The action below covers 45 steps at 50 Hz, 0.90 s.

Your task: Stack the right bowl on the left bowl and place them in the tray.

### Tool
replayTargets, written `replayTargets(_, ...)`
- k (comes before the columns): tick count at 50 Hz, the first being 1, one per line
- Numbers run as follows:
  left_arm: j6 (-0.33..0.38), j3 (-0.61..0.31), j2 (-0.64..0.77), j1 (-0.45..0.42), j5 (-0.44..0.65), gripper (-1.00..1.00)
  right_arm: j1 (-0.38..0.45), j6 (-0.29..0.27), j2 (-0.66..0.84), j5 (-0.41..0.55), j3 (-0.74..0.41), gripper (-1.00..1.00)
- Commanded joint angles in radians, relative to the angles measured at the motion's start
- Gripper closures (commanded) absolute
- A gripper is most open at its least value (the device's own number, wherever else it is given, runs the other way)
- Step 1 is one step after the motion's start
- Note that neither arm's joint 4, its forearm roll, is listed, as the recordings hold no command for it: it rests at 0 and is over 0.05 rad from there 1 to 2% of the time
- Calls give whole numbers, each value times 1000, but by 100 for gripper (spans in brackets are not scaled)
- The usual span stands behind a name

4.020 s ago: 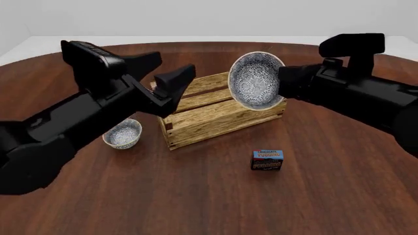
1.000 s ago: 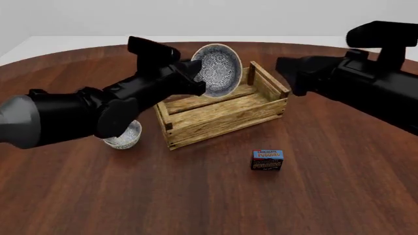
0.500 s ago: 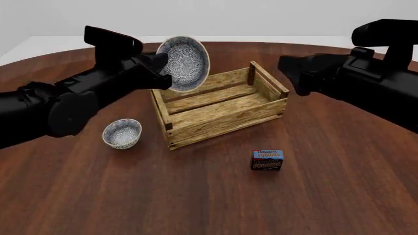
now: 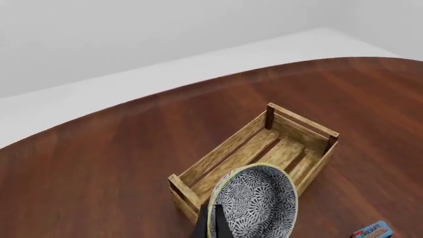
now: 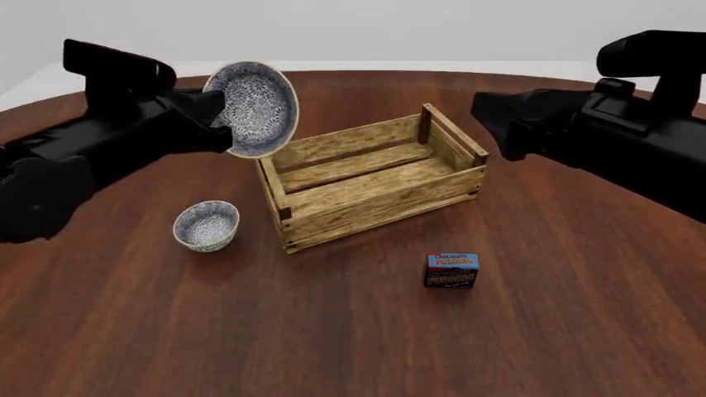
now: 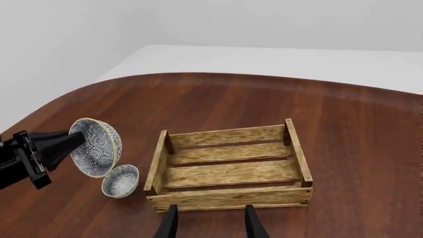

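The larger blue-patterned bowl (image 5: 254, 107) hangs in the air on edge, its inside facing the camera. My left gripper (image 5: 221, 113) is shut on its rim; in the left wrist view the fingers (image 4: 213, 225) pinch the bowl (image 4: 259, 201). It is left of the tray's (image 5: 375, 198) far left corner. The smaller patterned bowl (image 5: 207, 224) stands upright on the table below it, left of the tray. The slatted tray (image 6: 228, 196) holds nothing. Above the tray's near right corner, my right gripper (image 5: 497, 124) is open, fingers (image 6: 170, 225) apart, holding nothing.
A small blue-and-brown pudding box (image 5: 451, 270) stands on the table in front of the tray, toward its right end. The brown round table (image 5: 331, 347) stretches forward of it. The left arm (image 6: 20, 158) shows in the right wrist view beside both bowls.
The large bowl, in the right gripper four seconds ago, is now in the left gripper. It has moved left from over the tray to above the small bowl. The right arm stays still.
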Motion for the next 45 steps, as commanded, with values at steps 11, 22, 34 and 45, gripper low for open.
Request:
replayTargets(11,44,58,-156,71,129,100,-6,2,-3,1,0,-100)
replayTargets(22,54,84,-184,102,163,100,-6,-1,3,-4,1,-100)
replayTargets(34,42,83,-154,145,194,100,-12,1,8,-7,0,-100)
replayTargets(45,-14,80,-100,176,223,100,-14,1,10,-8,0,-100)
